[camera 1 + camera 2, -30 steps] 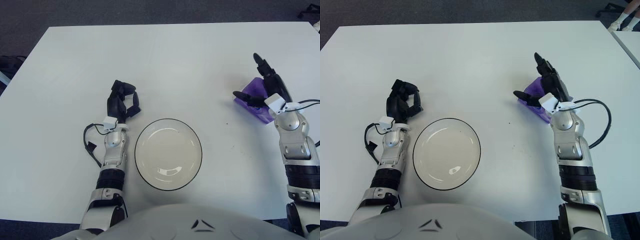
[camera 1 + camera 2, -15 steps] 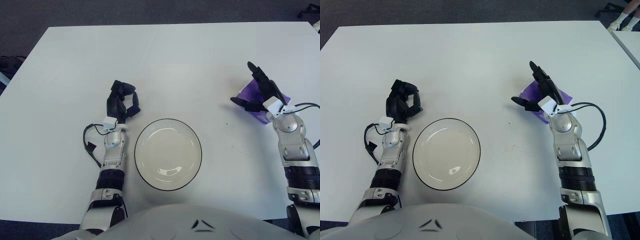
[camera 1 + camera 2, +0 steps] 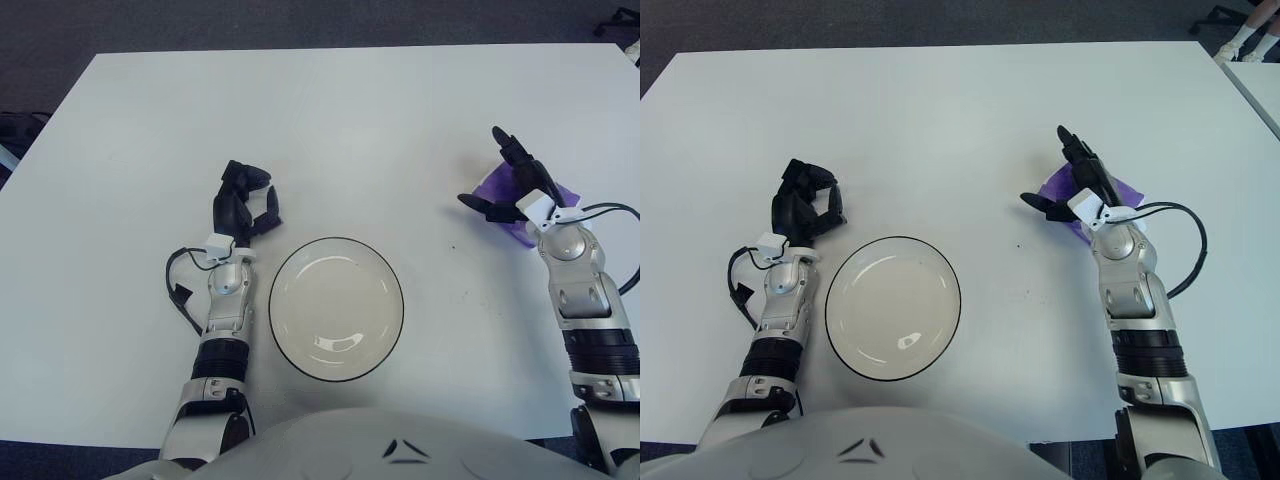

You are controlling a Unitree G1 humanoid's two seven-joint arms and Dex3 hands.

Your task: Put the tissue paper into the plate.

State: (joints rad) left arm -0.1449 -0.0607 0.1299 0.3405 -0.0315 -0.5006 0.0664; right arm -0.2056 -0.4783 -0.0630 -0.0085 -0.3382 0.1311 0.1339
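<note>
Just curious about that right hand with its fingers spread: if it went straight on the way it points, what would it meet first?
Most likely the purple tissue paper, showing just beyond the right hand; depth is hard to judge.

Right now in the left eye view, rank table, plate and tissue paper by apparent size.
1. Table, largest.
2. Plate.
3. Tissue paper, smallest as seen, though partly hidden under the open right hand, so its full extent is unsure.

Bare white table (image 3: 330, 120) lies between the right hand (image 3: 1077, 190), poised with spread fingers over the purple tissue paper (image 3: 1118, 192), and the plate (image 3: 336, 308), whose only near obstacle is the curled left hand (image 3: 243, 208) just beside its left rim.
</note>
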